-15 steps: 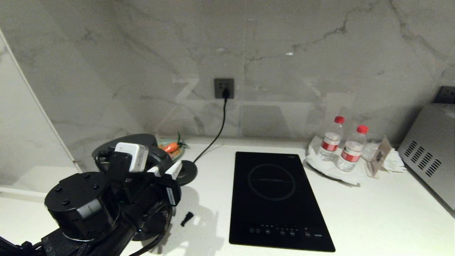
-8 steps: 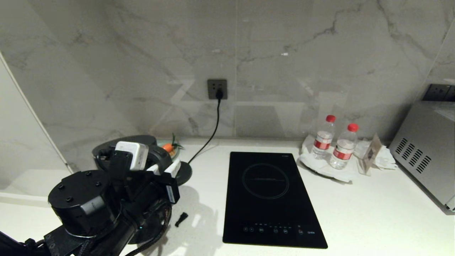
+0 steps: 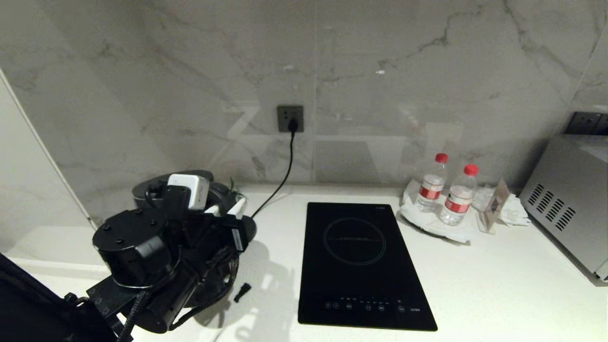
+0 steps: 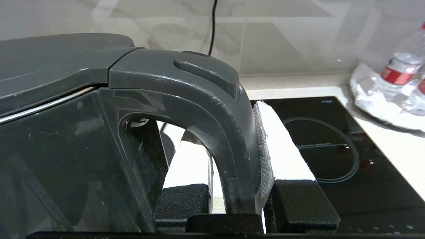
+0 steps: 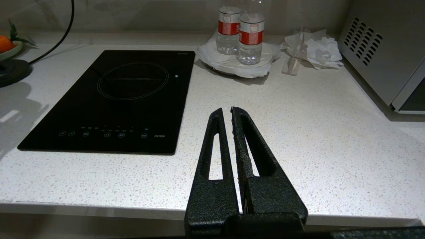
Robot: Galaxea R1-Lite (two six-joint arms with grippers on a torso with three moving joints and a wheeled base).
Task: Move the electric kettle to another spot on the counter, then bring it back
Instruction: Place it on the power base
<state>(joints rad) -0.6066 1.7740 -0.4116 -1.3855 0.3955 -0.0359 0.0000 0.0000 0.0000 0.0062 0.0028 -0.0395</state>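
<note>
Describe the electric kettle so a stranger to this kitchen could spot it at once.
Start at the black glass hob set into the white counter; go to its left. The electric kettle is the glossy black lidded jug whose loop handle sits in the left gripper, unlike the flat base disc.

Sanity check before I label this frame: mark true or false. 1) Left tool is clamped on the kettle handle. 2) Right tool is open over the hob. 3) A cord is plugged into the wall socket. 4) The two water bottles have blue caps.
1) True: the left tool grips the loop handle of the electric kettle, one finger on each side.
2) False: the right tool is shut, holds nothing, and sits over the bare counter beside the hob.
3) True: a black cord runs from the wall socket.
4) False: the water bottles have red caps.
</note>
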